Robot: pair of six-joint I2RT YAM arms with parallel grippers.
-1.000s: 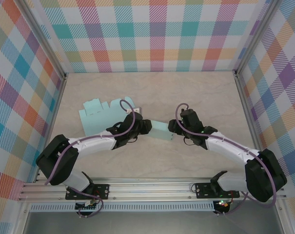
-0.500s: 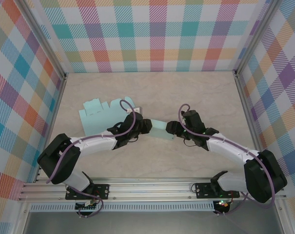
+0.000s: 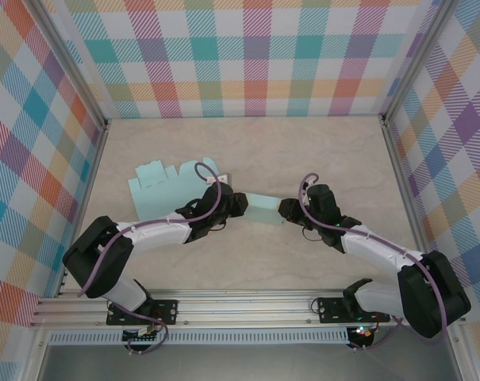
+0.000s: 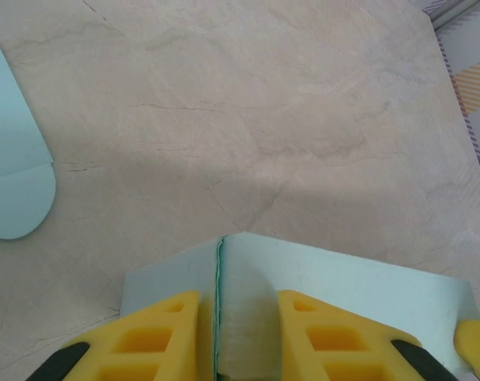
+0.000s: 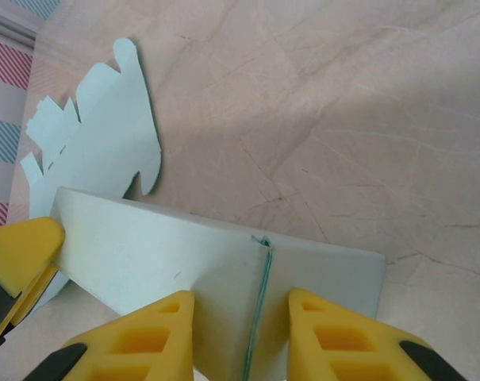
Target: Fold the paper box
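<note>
Being clamped at opposite ends by the left gripper [image 4: 240, 305] and right gripper [image 5: 241, 308], both closed on it, the paper box [image 3: 259, 209] is being held mid-table, seemingly part-folded, closure not yet done.

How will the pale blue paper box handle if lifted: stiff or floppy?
Probably light: the paper box looks like thin sheet, with a seam gaping at its end. Likely semi-stiff: its faces look flat where the left claw and right claw pinch opposite ends. A harder squeeze could well crease it, being only folded paper.
</note>
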